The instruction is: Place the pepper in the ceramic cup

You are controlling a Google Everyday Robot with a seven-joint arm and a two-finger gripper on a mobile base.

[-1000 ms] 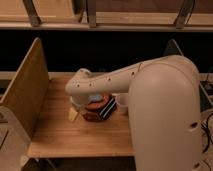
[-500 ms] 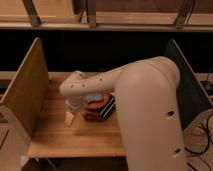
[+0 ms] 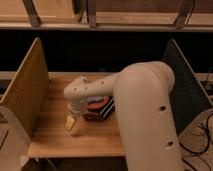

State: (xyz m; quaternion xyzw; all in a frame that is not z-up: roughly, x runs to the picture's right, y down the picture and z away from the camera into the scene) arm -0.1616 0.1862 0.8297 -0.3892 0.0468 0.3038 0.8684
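Over the left-centre of the counter (image 3: 50, 141), the end effector (image 3: 71, 123) has dropped lower, released and carrying nothing. Just right of it, under the wrist, lies a red-brown shape (image 3: 91, 116), either pepper or bowl, touching a striped block (image 3: 107, 109). The arm (image 3: 145, 115) has swung across mid-frame and hides the cup. The pick looks close but not yet begun.

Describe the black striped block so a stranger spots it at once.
Find the wooden table between two side panels, then the pale robot arm bent over it. Under the arm, right of the red-brown bowl (the pincer hangs at its left), lies the block: black with light stripes, the only striped thing.
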